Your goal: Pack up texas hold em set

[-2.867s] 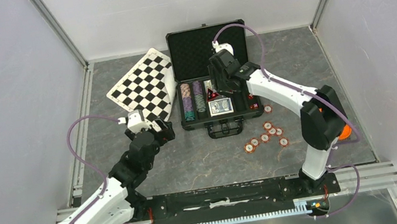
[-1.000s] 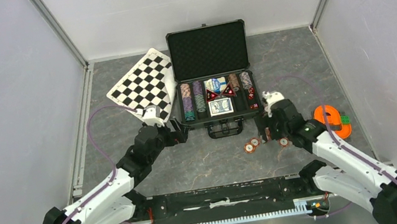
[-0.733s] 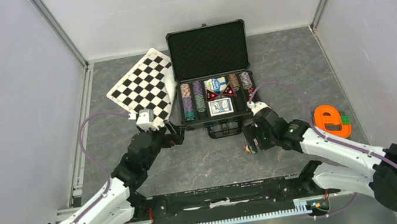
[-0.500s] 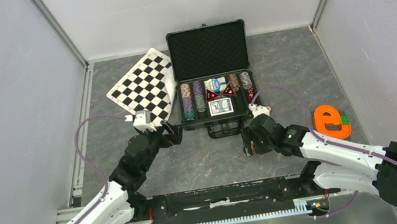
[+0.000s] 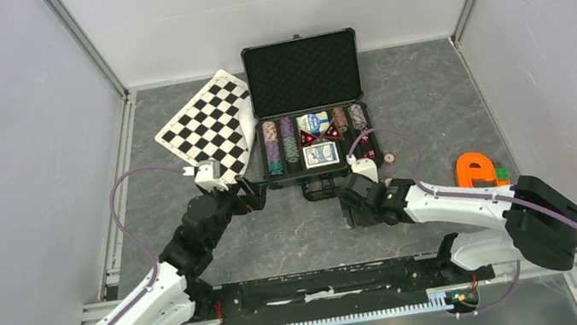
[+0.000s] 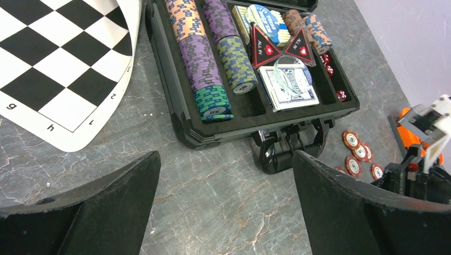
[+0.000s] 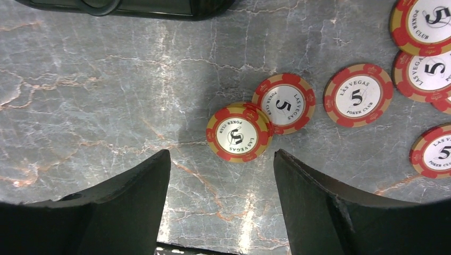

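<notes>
The black case (image 5: 302, 74) lies open at the table's back, its tray holding rows of striped chips (image 6: 201, 58), card decks (image 6: 290, 87) and red dice (image 6: 340, 94). Several loose red-and-gold "5" chips (image 7: 239, 139) lie on the table in front of the case's right end, also seen as chips (image 6: 361, 154) in the left wrist view. My right gripper (image 7: 220, 159) hovers open low over the table, with the nearest chip just beyond its fingertips and nothing between them. My left gripper (image 6: 226, 156) is wide open over bare table, near the case's front left corner.
A black-and-white checkered board (image 5: 211, 127) lies left of the case, its edge against the case's side. The case handle (image 6: 282, 151) sticks out toward me. An orange object (image 5: 476, 171) sits at the right. Walls enclose the table on three sides.
My right arm has swept left from over the loose chips to in front of the case handle, and its jaws have narrowed somewhat. The left arm barely moved.
</notes>
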### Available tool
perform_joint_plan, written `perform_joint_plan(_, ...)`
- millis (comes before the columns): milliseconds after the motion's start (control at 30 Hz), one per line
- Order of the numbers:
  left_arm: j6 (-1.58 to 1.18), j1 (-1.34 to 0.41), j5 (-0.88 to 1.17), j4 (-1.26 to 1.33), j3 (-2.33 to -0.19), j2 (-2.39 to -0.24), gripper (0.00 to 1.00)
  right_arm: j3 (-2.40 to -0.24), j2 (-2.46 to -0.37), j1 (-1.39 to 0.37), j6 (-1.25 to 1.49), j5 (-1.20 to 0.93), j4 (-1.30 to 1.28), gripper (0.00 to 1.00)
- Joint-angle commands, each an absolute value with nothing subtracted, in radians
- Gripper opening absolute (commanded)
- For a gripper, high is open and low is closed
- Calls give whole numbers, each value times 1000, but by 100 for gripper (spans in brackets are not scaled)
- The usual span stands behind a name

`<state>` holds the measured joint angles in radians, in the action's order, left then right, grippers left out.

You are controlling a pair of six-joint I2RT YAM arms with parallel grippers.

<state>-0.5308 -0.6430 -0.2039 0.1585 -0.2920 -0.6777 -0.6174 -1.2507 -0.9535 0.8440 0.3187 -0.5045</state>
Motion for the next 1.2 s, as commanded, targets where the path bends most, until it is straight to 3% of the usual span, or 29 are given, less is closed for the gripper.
perform_joint_plan(0,-536,-646,-189,177,-296,-656,100,-616,-1293,-956,906,351,-484,76)
perform_joint_plan(500,-550,-646,-174,172,-290,-624,100,-565,-1318,-890,908,352,-470,61)
perform_joint_plan(733,-546,-646,-182,167,-291,-621,100,-594,-1369,-890,866,330,-499,41)
perform_joint_plan(900,-542,-646,-186,166,-291,-628,100,-597,-1310,-890,842,339,-503,33)
perform_joint_plan(1167,-543,-647,-120,219,-287,-668,100,-583,-1163,-846,783,252,-401,32)
